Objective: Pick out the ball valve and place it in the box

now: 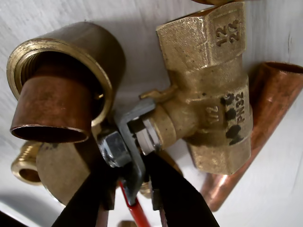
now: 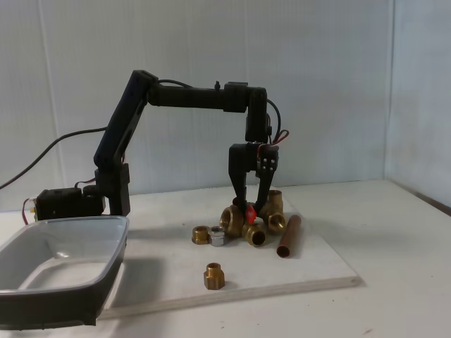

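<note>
In front of the wrist camera I see the ball valve very close. Its body is brass, with a hexagonal end at the top and stamped marks "1/2" and "PN32" on the side. A short stem with a steel nut comes out to the left in this view, and a thin red handle runs down from it between the two black fingers. The gripper has its fingers on both sides of this handle and the flat grey plate under the nut; they look closed on it, though I cannot see clearly the contact.

Just beside the valve, on the left in the wrist view, a big brass fitting lies with a copper sleeve standing out of its mouth. Below it is a small threaded brass fitting. Behind the valve, on the right, a copper pipe lies at an angle and touches the valve body or is very near to it.

In the fixed view the valve sits in a tight heap of fittings on a white board, with the gripper down into the heap. One brass fitting stands alone near the front edge. The box is at the left, well apart from the heap.
</note>
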